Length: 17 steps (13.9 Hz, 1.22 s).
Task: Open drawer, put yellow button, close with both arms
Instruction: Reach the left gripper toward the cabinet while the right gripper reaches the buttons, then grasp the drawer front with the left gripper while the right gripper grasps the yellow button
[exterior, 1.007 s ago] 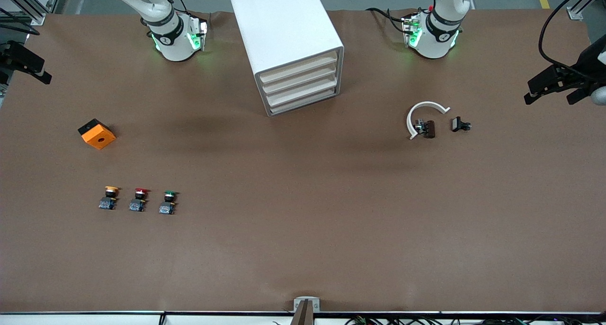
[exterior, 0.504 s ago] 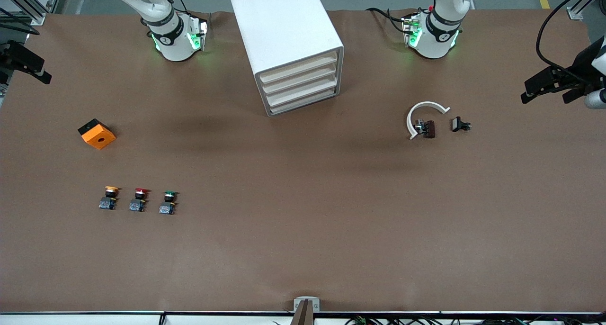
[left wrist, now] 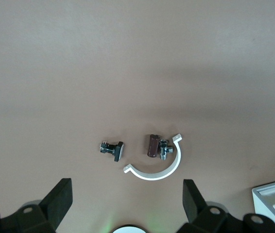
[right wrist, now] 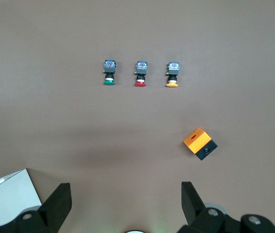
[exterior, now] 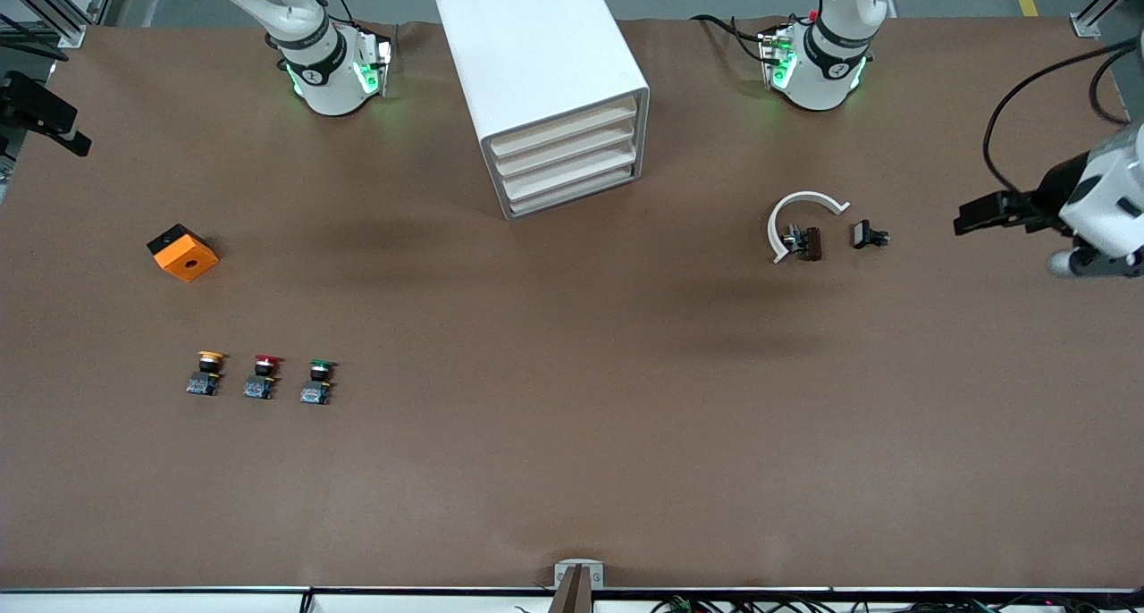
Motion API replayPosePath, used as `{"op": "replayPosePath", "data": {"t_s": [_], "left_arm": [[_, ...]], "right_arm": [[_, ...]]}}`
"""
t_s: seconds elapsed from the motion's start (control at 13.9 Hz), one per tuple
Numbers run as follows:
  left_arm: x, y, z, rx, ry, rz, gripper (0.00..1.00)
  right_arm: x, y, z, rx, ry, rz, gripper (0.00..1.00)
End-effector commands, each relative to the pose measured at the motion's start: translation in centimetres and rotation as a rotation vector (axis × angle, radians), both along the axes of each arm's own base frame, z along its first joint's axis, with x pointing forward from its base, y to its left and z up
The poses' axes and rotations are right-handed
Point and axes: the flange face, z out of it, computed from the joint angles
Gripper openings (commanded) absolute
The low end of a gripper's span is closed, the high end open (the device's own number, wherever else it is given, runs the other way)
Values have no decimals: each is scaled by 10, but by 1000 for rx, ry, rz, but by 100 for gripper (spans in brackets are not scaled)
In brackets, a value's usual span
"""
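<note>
The white drawer cabinet [exterior: 545, 86] stands between the two arm bases, and its several drawers [exterior: 567, 162] are all closed. The yellow button [exterior: 207, 373] [right wrist: 172, 75] stands toward the right arm's end of the table, at the end of a row of three. My right gripper [exterior: 54, 126] [right wrist: 125, 204] hangs open and empty over that end's table edge. My left gripper [exterior: 974, 214] [left wrist: 127, 204] is open and empty over the left arm's end, with nothing between its fingers.
A red-capped button [exterior: 262, 376] and a green-capped one [exterior: 317, 382] stand beside the yellow one. An orange block [exterior: 183, 252] lies farther from the front camera. Near the left arm lie a white C-shaped clamp [exterior: 800, 215], a brown part [exterior: 809, 243] and a small black part [exterior: 867, 235].
The left arm's hand has come in over the table from its end, toward the front camera and the small parts. The right gripper has barely moved.
</note>
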Motion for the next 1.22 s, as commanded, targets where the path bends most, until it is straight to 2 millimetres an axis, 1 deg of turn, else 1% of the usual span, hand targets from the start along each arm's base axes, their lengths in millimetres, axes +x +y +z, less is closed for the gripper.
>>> {"op": "replayPosePath", "data": {"t_s": [0.0, 0.07, 0.22, 0.36, 0.43, 0.5, 0.58, 0.65, 0.72, 0.79, 0.86, 0.94, 1.01, 1.08, 1.15], "left_arm": [[23, -7, -40, 25, 25, -9, 100], [29, -8, -52, 26, 28, -1, 100], [40, -12, -75, 37, 30, 48, 100], [49, -40, -102, 83, 45, 141, 100], [52, -51, -114, 131, 42, 182, 100], [53, -69, -124, 162, 46, 204, 100], [53, -79, -129, 175, 50, 239, 100], [52, -93, -136, 187, 58, 263, 100], [52, -109, -138, 199, 67, 309, 100], [51, -121, -142, 221, 89, 380, 100], [51, -136, -146, 245, 122, 442, 100], [47, -158, -149, 258, 177, 499, 100], [45, -175, -151, 256, 236, 560, 100], [40, -193, -148, 256, 293, 622, 100], [34, -204, -150, 276, 356, 687, 100]], "right_arm": [[-1, -3, 9, -12, -16, -25, 100], [0, -4, 6, -11, -10, -31, 100], [8, -6, -6, -17, 17, -34, 100], [39, -5, -56, -17, 110, -35, 100], [50, -7, -73, -12, 138, -27, 100], [53, -6, -74, -8, 132, -25, 100], [58, -10, -86, -11, 154, -31, 100], [66, -13, -102, -17, 183, -33, 100], [71, -25, -115, -7, 197, -55, 100], [75, -32, -124, -17, 206, -66, 100], [78, -33, -125, -24, 197, -68, 100], [81, -35, -125, -27, 176, -71, 100], [82, -41, -129, -26, 170, -82, 100], [85, -47, -138, -25, 165, -92, 100], [88, -53, -150, -26, 150, -100, 100]]}}
